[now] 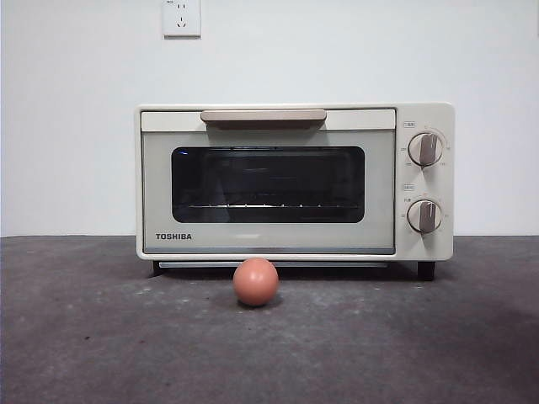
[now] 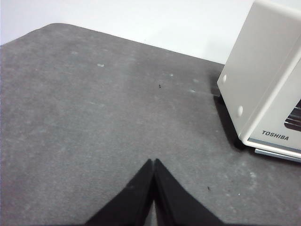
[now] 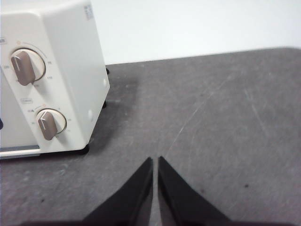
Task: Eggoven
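Note:
A small reddish-brown egg [image 1: 255, 282] lies on the dark grey table just in front of the cream TOSHIBA toaster oven [image 1: 295, 181]. The oven door is shut, its tan handle [image 1: 263, 116] along the top and two knobs [image 1: 425, 149] at the right. My left gripper [image 2: 154, 162] is shut and empty above the table beside the oven's left side [image 2: 263, 80]. My right gripper [image 3: 155, 160] is shut and empty beside the oven's knob side [image 3: 51, 80]. Neither gripper shows in the front view. The egg is out of both wrist views.
The dark grey table mat [image 1: 101, 337] spreads around the oven. A white wall stands behind, with a socket [image 1: 181, 17] high up.

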